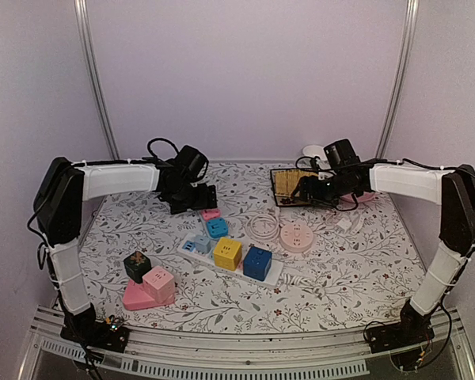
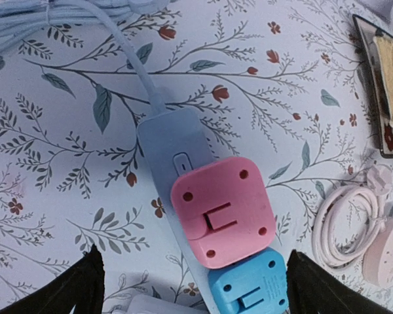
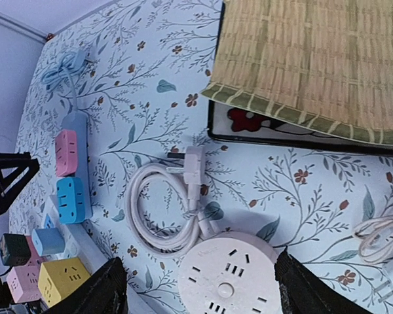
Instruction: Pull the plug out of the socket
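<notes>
Left pincer [image 2: 193, 261] and right pincer [image 3: 198, 261] gape empty.

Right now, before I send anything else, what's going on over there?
The left gripper hangs open over the pink plug, which sits plugged into the grey power strip, a blue plug next to it. Neither finger touches it, so nothing is pulled yet. The right gripper, also open and empty, is off to the side above the round socket and its coiled cord.
</notes>
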